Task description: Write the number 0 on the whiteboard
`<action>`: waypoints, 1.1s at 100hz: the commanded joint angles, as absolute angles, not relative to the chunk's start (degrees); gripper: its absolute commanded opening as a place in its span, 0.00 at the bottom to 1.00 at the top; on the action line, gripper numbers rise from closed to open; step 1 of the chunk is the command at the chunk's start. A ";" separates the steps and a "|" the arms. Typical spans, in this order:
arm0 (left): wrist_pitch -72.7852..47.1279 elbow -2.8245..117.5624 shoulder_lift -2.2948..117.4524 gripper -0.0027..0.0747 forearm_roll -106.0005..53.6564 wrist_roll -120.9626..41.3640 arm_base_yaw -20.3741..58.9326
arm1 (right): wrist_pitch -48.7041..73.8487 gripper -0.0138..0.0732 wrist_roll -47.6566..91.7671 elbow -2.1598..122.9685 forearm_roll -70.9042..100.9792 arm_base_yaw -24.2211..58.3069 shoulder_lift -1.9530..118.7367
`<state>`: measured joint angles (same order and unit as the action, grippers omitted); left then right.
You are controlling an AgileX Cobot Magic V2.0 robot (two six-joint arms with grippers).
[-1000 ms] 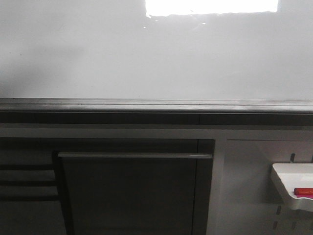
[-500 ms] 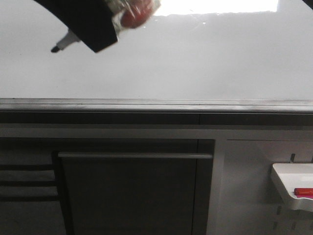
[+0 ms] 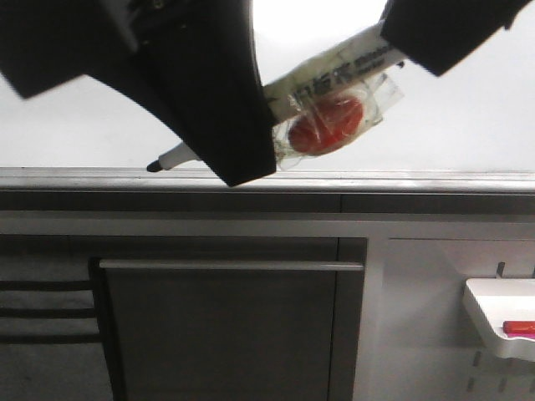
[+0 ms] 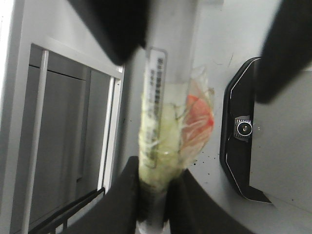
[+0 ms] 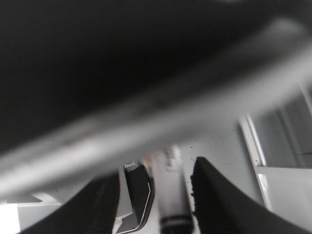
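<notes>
The whiteboard (image 3: 468, 125) fills the upper part of the front view, with its grey ledge (image 3: 376, 180) along the lower edge. The number 0 is out of view. A white marker (image 3: 334, 75) wrapped in clear tape over a red blob (image 3: 326, 121) slants across the board, its black tip (image 3: 155, 166) just above the ledge. My left gripper (image 3: 230, 138) is shut on the marker (image 4: 158, 122) near its taped middle (image 4: 155, 195). My right gripper (image 3: 435, 33) is open around the marker's rear end (image 5: 173, 195), with a gap beside one finger (image 5: 156, 195).
Below the ledge is a dark cabinet front with a long horizontal handle bar (image 3: 230, 265). A small white tray (image 3: 485, 309) holding a red marker (image 3: 518, 327) hangs at the lower right. A black camera housing (image 4: 241, 129) sits on the grey surface in the left wrist view.
At first no gripper was in view. The left gripper came in at the top left with the marker and has moved down and right. The right gripper has appeared at the top right.
</notes>
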<state>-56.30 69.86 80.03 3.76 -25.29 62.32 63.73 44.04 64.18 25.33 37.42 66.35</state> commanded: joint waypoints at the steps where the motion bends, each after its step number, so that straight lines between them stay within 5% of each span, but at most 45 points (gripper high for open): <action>1: -54.38 71.28 78.39 0.01 3.41 -25.29 62.83 | 62.44 0.51 45.03 66.38 26.41 37.91 65.77; 78: -54.27 71.28 78.39 0.01 3.41 -25.29 62.83 | 61.72 0.50 45.03 66.38 25.03 37.91 66.90; 110: -54.27 71.28 78.39 0.01 3.41 -25.29 62.83 | 61.82 0.13 45.03 66.38 25.03 37.91 66.90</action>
